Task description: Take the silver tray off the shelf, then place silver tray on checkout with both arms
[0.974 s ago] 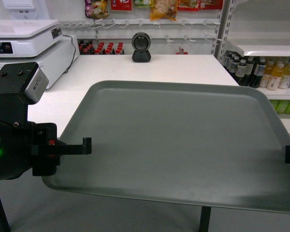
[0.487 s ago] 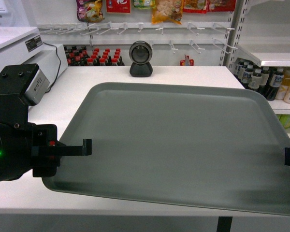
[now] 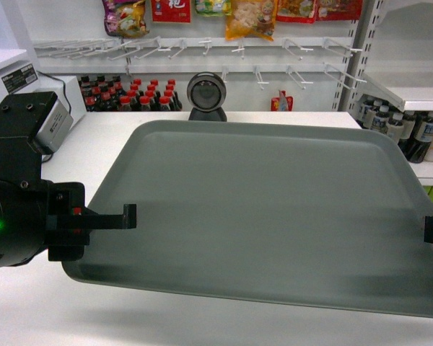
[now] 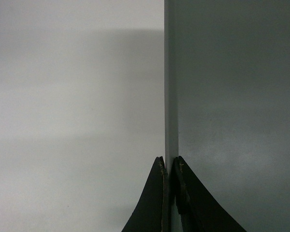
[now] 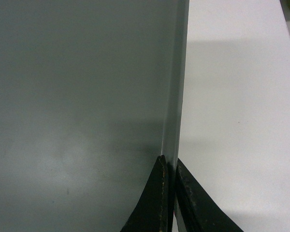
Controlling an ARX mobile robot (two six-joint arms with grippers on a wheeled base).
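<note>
Standing behind the silver tray: black scanner on the checkout.

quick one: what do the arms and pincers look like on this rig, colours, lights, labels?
Left arm: boxy matte black housing, a lit green LED, a small red spot near the pincer mount, and a grey block with a white label on top. Left pincer and right pincer: slim black tapered fingers with scuffed, pale-flecked tips. A black cable is visible behind the left arm.
</note>
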